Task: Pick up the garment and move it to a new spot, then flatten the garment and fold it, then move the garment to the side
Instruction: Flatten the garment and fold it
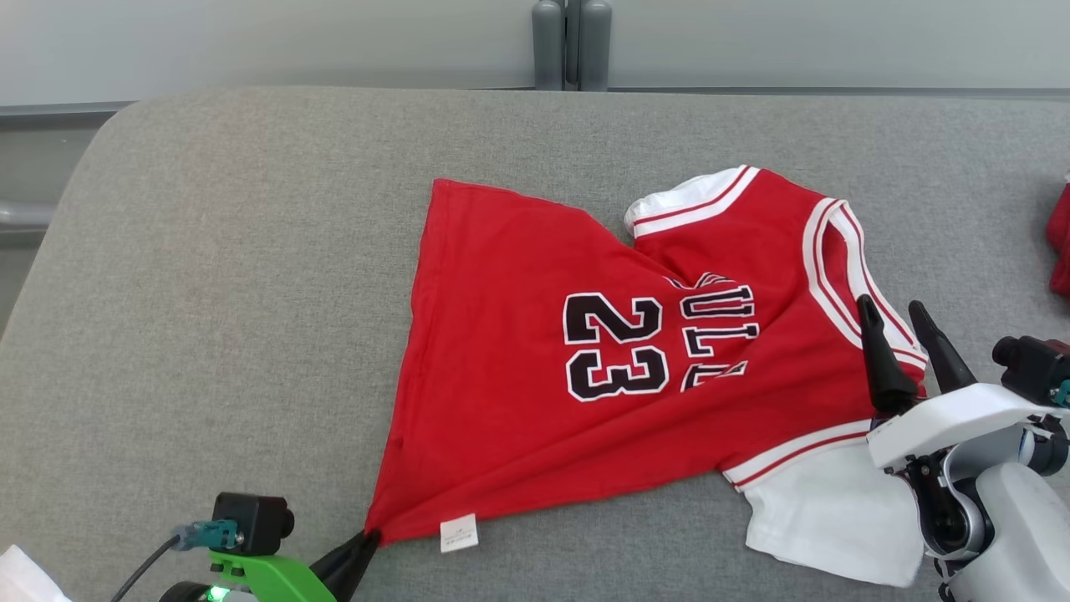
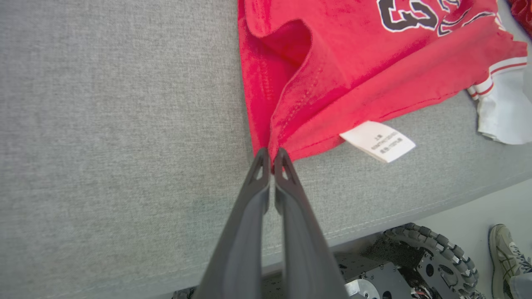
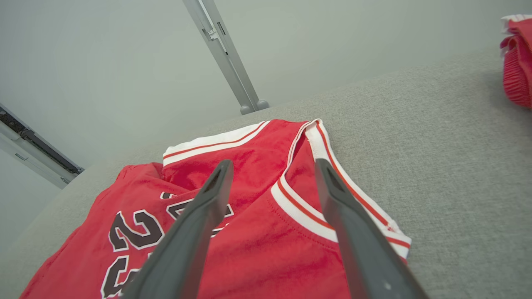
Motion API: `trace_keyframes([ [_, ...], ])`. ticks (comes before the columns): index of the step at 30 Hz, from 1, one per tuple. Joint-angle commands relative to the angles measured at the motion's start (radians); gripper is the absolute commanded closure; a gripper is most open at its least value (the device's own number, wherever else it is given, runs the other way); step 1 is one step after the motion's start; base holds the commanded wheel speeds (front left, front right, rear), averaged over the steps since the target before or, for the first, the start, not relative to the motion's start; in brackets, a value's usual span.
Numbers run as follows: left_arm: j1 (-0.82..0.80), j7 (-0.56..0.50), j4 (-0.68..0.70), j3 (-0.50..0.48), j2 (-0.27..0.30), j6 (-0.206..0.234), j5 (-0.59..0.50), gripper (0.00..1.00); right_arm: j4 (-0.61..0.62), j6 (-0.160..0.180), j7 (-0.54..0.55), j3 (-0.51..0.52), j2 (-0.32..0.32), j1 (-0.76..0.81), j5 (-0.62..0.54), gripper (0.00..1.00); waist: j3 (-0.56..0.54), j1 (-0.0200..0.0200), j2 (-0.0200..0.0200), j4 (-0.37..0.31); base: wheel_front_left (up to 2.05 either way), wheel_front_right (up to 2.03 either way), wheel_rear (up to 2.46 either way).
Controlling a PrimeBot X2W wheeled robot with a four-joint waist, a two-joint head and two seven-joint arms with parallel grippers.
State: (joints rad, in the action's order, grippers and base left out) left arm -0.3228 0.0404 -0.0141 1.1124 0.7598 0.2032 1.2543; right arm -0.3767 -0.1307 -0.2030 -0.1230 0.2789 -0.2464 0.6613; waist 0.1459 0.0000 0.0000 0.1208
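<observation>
Red garment (image 1: 535, 393) spread on grey tabletop (image 1: 209, 293), one corner gripped.
It lay centre-right; the right gripper (image 1: 889, 305) held its fingers apart over the collar (image 1: 836, 276) (grasping nothing); the left gripper (image 1: 368, 539) had its fingers clamped on the hem corner beside a white label (image 1: 459, 533).

One number-23 jersey (image 1: 535, 393) lies between two grippers. One white label (image 1: 458, 533) sits just beside the left gripper (image 1: 370, 537). One other red garment (image 1: 1060, 251) lies beyond the right gripper (image 1: 889, 303). One shoe (image 2: 507, 257) shows.
</observation>
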Motion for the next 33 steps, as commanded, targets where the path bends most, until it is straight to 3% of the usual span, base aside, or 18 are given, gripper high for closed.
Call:
trace_keyframes([
  [1,0.018,0.009,-0.041,-0.003,-0.009,-0.014,0.012,0.00,0.004,0.000,0.004,0.001,-0.001,0.015,-0.008,0.00,-0.005,0.0000,0.0000,0.003,0.00,0.00,0.00],
  [8,0.004,0.076,-0.133,-0.034,-0.028,-0.039,0.008,0.00,0.013,0.000,0.003,0.008,-0.003,0.023,-0.011,0.00,-0.017,0.0000,0.0000,-0.011,0.00,0.00,0.00],
  [13,-0.016,0.172,-0.094,-0.096,-0.002,0.022,-0.034,0.00,0.018,0.000,-0.003,0.010,-0.011,0.032,-0.015,0.00,-0.038,0.0000,0.0000,-0.035,0.00,0.00,0.00],
  [18,0.002,0.219,-0.050,-0.178,-0.016,0.093,-0.090,0.00,0.020,0.000,-0.011,0.013,-0.012,0.045,-0.018,0.00,-0.069,0.0000,0.0000,-0.058,0.00,0.00,0.00],
  [26,0.129,0.224,0.031,-0.523,-0.127,0.174,-0.362,0.00,0.115,0.000,-0.053,-0.027,0.000,0.076,-0.036,0.00,-0.131,0.0000,0.0000,-0.098,0.00,0.00,0.00],
  [30,0.243,0.224,0.048,-0.703,-0.214,0.150,-0.503,0.00,0.173,0.000,-0.062,-0.046,-0.001,0.101,-0.036,0.00,-0.144,0.0000,0.0000,-0.121,0.00,0.00,0.00],
  [33,0.309,0.224,0.045,-0.791,-0.282,0.108,-0.581,0.00,0.188,0.000,-0.062,-0.052,-0.013,0.130,-0.043,0.00,-0.146,0.0000,0.0000,-0.131,0.00,0.00,0.00],
])
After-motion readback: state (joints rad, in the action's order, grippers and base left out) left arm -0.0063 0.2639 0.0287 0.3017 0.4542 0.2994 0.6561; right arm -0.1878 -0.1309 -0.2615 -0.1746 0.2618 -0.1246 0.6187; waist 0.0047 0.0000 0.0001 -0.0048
